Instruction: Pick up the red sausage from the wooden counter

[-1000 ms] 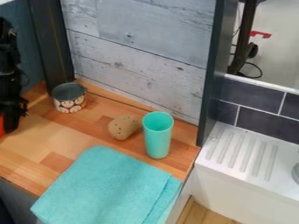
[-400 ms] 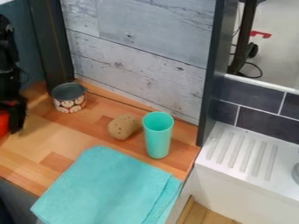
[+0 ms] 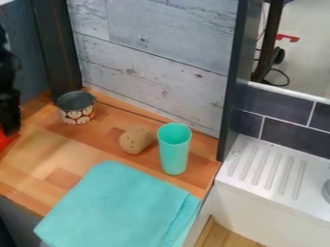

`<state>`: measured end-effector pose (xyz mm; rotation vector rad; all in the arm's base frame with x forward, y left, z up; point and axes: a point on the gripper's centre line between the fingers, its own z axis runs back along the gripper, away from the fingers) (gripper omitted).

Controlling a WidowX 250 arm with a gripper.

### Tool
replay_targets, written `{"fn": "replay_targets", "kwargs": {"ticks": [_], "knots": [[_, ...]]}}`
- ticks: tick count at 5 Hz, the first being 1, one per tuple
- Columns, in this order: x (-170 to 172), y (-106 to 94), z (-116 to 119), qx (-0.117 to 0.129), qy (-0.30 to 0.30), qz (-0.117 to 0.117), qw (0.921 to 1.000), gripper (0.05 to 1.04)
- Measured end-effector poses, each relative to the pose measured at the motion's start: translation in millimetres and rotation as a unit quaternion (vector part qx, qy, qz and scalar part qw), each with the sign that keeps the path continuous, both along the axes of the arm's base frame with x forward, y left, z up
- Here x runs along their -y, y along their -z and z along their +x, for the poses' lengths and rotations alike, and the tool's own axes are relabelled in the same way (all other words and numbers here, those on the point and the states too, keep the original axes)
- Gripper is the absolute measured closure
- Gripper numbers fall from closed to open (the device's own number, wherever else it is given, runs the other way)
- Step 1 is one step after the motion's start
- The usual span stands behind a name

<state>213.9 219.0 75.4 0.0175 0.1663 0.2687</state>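
Note:
My black gripper (image 3: 9, 118) hangs at the left edge, partly cut off, over the left part of the wooden counter (image 3: 84, 144). A red thing (image 3: 6, 140) lies just below it, partly hidden; whether they touch I cannot tell. To the gripper's right stands a patterned tin (image 3: 77, 115) with a dark inside, by the back wall. Near the middle lies a brown, speckled potato-like object (image 3: 136, 140). An upright turquoise cup (image 3: 174, 150) stands just right of it. In front, a folded turquoise cloth (image 3: 119, 210) covers the counter's front right corner.
A grey plank wall (image 3: 155, 62) closes off the back, with a dark post (image 3: 57, 48) at its left and a dark upright panel (image 3: 233, 82) at its right. Beyond that panel is a white ridged drainboard (image 3: 268, 171) below dark tiles (image 3: 293, 137).
The arm has shifted left, towards the view's edge, and its shape there has turned. The tin, brown object, cup and cloth have stayed put.

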Motion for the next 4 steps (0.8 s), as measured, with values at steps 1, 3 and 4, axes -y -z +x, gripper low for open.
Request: {"fn": "replay_targets", "kwargs": {"ticks": [1, 3, 4], "knots": [[44, -20.3, -35, 0.001, 0.040, -0.011, 0.9991, 0.082], [142, -44.6, -76, 0.011, 0.169, -0.030, 0.9850, 0.082], [189, -49.1, -82, 0.017, 0.179, -0.025, 0.9834, 0.082]]}}
